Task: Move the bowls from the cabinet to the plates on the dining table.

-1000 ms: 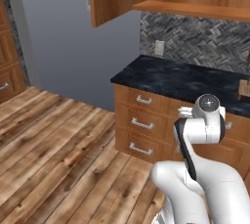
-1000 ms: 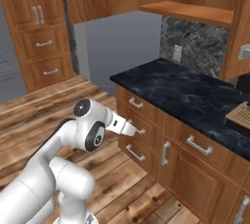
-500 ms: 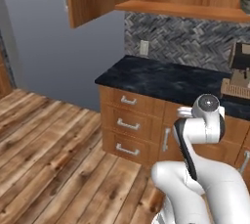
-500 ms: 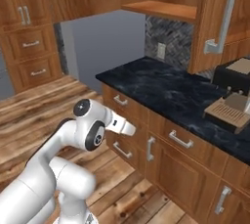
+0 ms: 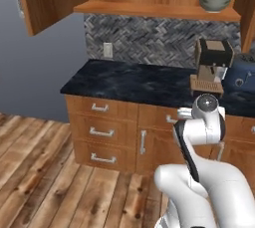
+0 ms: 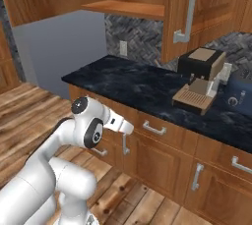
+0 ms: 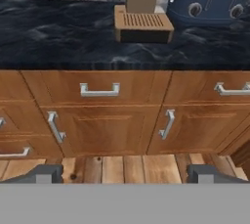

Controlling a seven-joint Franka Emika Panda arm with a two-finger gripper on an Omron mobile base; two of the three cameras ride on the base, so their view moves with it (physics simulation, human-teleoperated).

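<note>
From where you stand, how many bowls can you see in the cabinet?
1. A single bowl sits on the cabinet shelf, at its right end above the coffee machine. The open cabinet doors hide part of the shelf, so more may be hidden.

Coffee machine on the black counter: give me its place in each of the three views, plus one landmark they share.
Left base view: the coffee machine stands right of centre, below the shelf holding a bowl.
Right base view: it sits at centre right, under the open cabinet door.
Hand view: at top centre, its upper part cut off.
Shared landmark: the blue toaster beside it.
</note>
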